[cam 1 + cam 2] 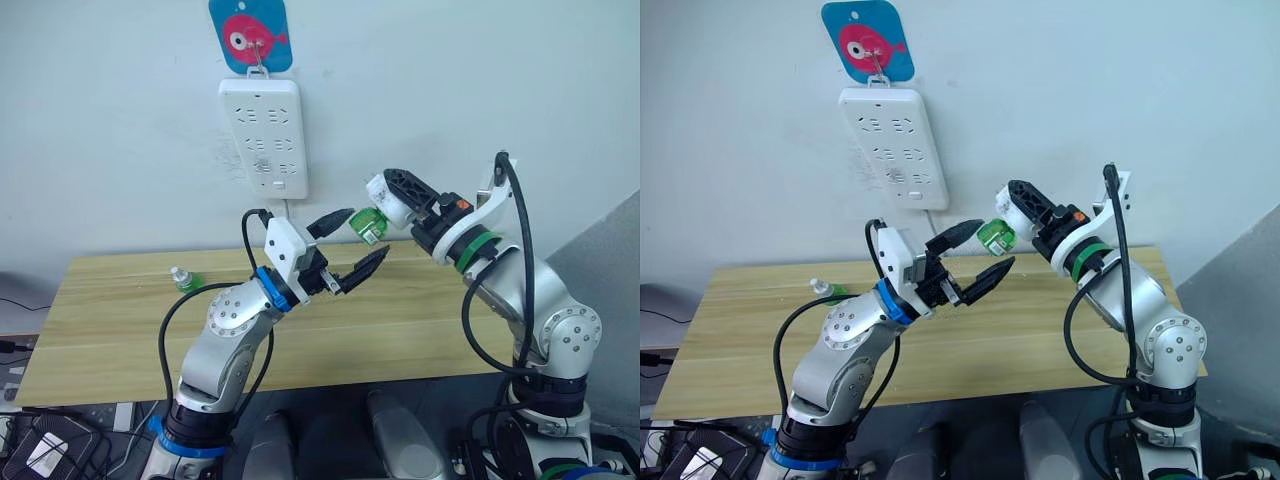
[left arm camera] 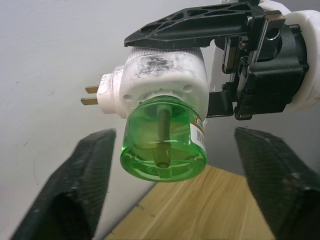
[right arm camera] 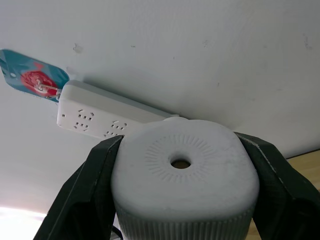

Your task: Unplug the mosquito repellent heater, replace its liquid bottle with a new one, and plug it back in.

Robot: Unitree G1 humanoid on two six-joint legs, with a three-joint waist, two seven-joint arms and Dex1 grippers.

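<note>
My right gripper is shut on the white mosquito repellent heater, held in the air above the table with its prongs free of any socket. Its liquid bottle, translucent green and capless, is still screwed into the heater and points toward my left gripper. That left gripper is open, its fingers on either side of the bottle without touching it. The new one, green with a pale cap, stands on the table at the far left.
A long white power strip hangs on the wall under a blue fish hook, its cable dropping behind the wooden table. The heater's round vent faces my right wrist camera.
</note>
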